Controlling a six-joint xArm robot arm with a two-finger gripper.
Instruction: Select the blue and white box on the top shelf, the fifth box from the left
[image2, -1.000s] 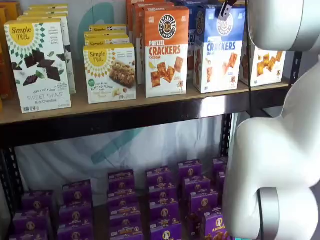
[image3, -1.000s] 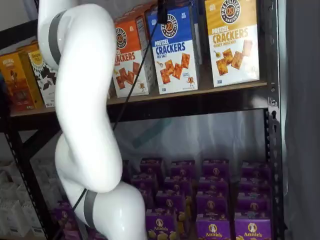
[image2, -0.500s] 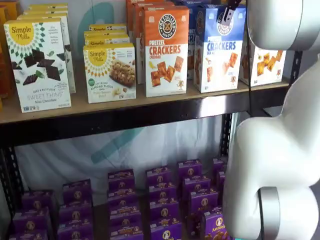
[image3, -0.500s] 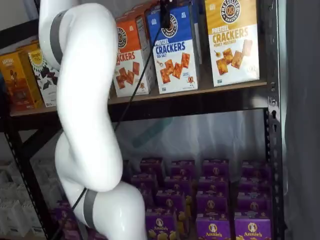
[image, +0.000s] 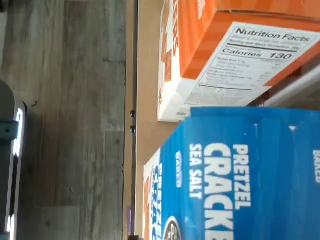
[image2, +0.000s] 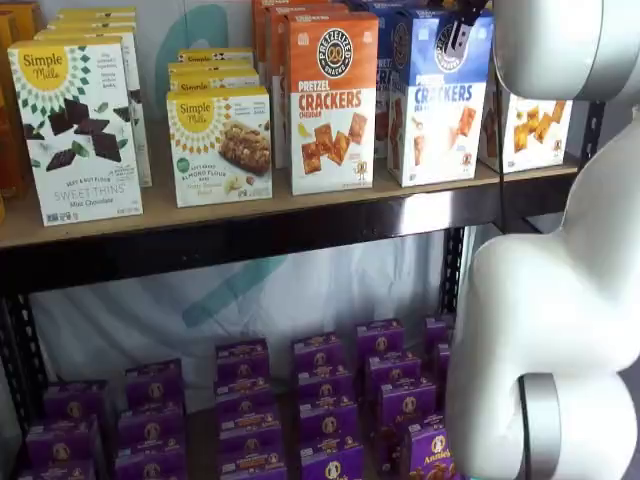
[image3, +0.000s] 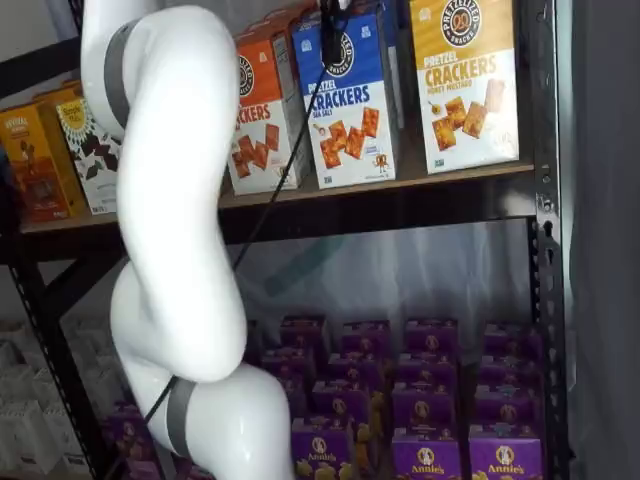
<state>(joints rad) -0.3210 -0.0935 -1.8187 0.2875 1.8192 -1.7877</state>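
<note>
The blue and white box (image2: 440, 100) (image3: 352, 100) stands upright on the top shelf (image2: 300, 212) (image3: 440, 178), between an orange cracker box (image2: 332, 100) and a yellow-and-white one (image3: 465, 80). Of my gripper (image2: 461, 30) (image3: 328, 32), only one black finger shows in both shelf views. It hangs from above in front of the box's upper face, over the round logo, with a cable beside it. No gap between fingers shows. In the wrist view the blue box's top (image: 240, 175) fills much of the picture, close below the camera.
Simple Mills boxes (image2: 75, 125) fill the shelf's left part. Small purple boxes (image2: 320, 400) crowd the lower level. My white arm (image3: 175, 200) stands between the cameras and the shelves. A black upright (image3: 545, 250) bounds the shelf at the right. The wrist view shows a grey wood floor (image: 65, 100).
The black finger has moved slightly lower and further over the blue box's logo. The arm's elbow has shifted a little toward the shelf. The box stays on the shelf.
</note>
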